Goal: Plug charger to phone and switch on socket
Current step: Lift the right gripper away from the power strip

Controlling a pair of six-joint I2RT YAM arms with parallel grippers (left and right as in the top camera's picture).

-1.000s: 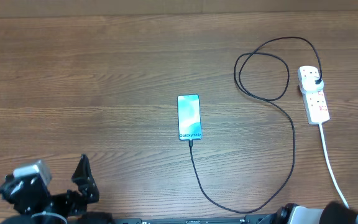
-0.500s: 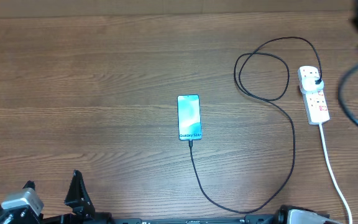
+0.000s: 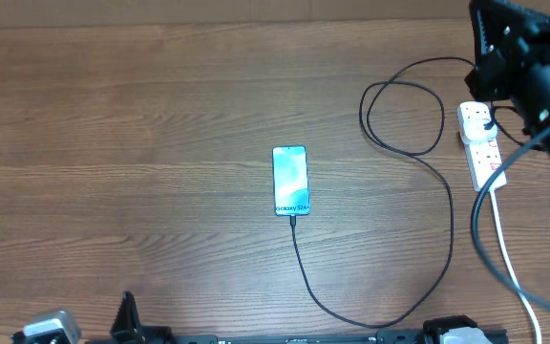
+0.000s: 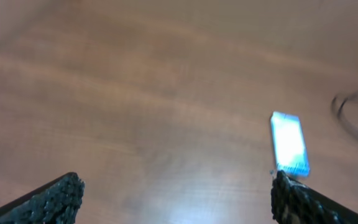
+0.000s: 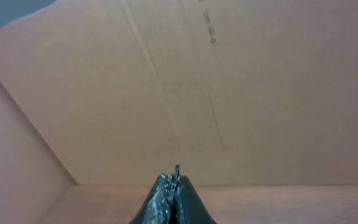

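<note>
On the brown wooden table (image 3: 113, 115), the long black charger cable (image 3: 452, 229) seems seated in both the white power strip (image 3: 485, 153) and the slim teal-screened phone (image 3: 290, 180) ahead-right of my empty, wide-spread left gripper (image 4: 176, 190), which I judge leaves only the switch (image 3: 491, 144) for my empty, pinched-together right gripper (image 5: 174, 177).

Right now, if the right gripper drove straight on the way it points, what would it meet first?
Probably the tan cardboard panel ahead: the right gripper, shut, aims straight at it with nothing between in the wrist view. How far off it stands is unclear.
</note>
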